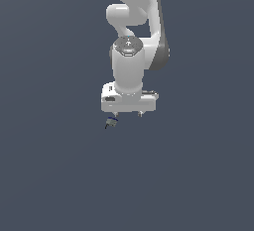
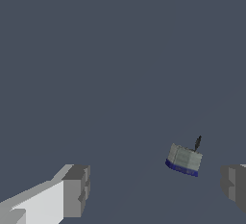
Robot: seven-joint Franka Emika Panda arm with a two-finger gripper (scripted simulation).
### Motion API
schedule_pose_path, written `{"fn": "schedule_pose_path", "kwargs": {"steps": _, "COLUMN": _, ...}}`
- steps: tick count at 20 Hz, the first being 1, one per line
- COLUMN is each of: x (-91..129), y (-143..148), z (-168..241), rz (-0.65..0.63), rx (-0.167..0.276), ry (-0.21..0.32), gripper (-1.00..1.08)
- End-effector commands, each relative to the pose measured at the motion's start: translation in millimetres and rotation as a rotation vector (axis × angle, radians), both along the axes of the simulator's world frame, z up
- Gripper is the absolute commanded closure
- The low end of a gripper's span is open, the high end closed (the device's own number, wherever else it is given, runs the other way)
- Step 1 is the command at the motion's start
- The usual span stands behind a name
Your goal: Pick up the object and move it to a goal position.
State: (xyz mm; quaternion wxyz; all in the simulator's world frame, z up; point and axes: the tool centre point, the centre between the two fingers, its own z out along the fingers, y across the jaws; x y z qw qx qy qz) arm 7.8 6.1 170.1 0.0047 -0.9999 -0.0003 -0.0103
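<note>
One object [image 2: 183, 160] between tool [image 2: 156, 189] fingers.

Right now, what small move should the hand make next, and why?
Probably a small sideways shift to centre the hand over the object, then descend. The wrist view shows the fingers wide apart, with the object nearer one of them and not yet gripped.

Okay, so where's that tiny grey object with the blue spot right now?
In the exterior view the object sits just below the gripper, toward the exterior view's left; the wrist view shows it between the open fingers, nearer one.
</note>
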Motion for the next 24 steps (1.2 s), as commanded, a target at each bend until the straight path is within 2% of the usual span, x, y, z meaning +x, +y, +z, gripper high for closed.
{"fn": "schedule_pose_path", "kwargs": {"steps": 1, "x": 0.0, "y": 0.0, "z": 0.0, "rz": 0.0, "rx": 0.0, "ry": 0.0, "gripper": -0.92}}
{"fn": "schedule_pose_path", "kwargs": {"steps": 8, "x": 5.2, "y": -18.4, "z": 18.6, "rz": -0.04, "rx": 0.002, "ry": -0.014, "gripper": -0.92}}
{"fn": "schedule_pose_path", "kwargs": {"steps": 13, "x": 5.5, "y": -19.8, "z": 19.7, "rz": -0.044, "rx": 0.002, "ry": -0.014, "gripper": -0.92}}
{"fn": "schedule_pose_path", "kwargs": {"steps": 18, "x": 2.1, "y": -28.7, "z": 3.6, "rz": -0.079, "rx": 0.003, "ry": -0.01, "gripper": -0.92}}
{"fn": "schedule_pose_path", "kwargs": {"steps": 24, "x": -9.3, "y": -50.8, "z": -36.6, "rz": -0.166, "rx": 0.004, "ry": 0.002, "gripper": -0.92}}
